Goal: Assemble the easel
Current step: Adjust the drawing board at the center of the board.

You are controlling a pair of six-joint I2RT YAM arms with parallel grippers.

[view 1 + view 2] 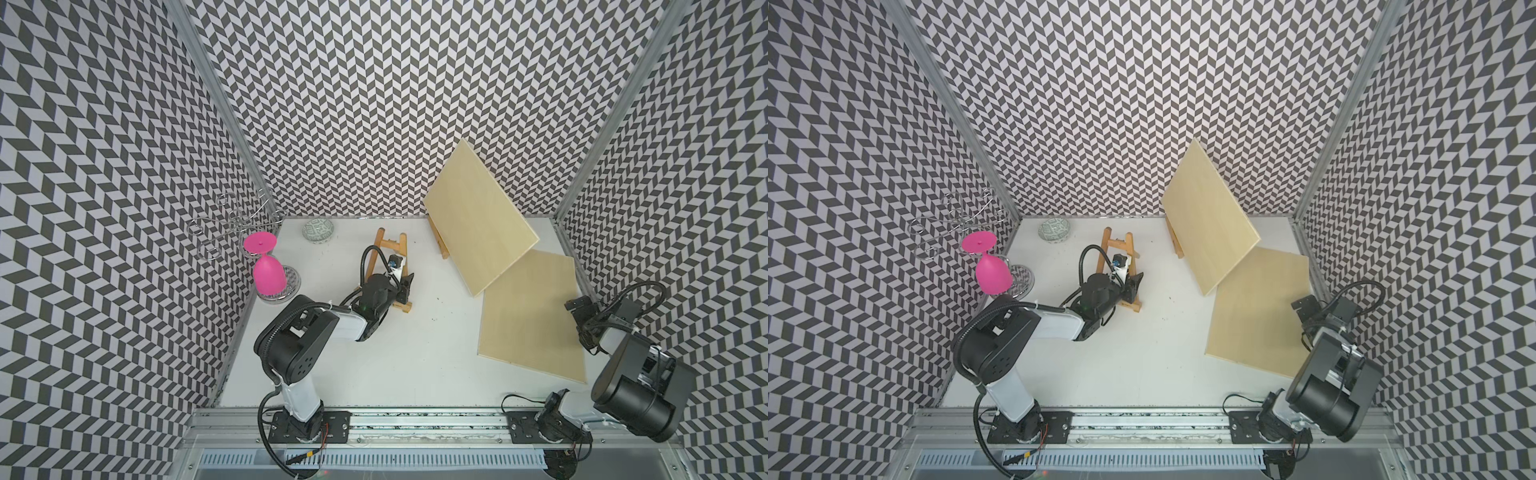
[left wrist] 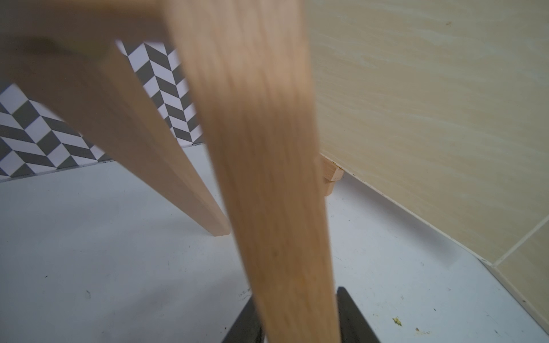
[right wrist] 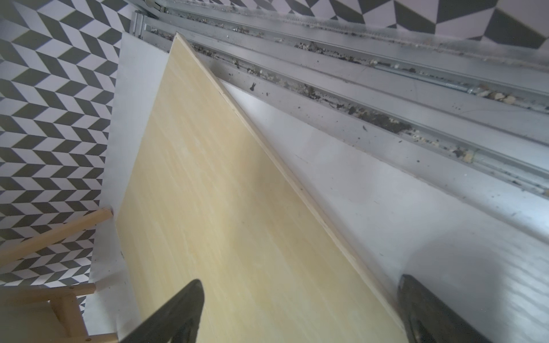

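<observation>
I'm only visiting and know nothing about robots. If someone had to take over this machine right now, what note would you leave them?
Left gripper: looks closed on a leg of the small easel, left of the table's middle.
Right gripper: open and empty, above the flat board by the right edge.
Done: the back easel stands and carries the leaning board.
Left: finish setting up the small easel, then probably put the flat board on it.

Wooden easel frame (image 1: pixel 390 245) standing at upper centre of a top view. To its right, second easel (image 1: pixel 441 246) props a tilted pale board (image 1: pixel 478 216); another board (image 1: pixel 532 316) lies flat, lower right.
</observation>
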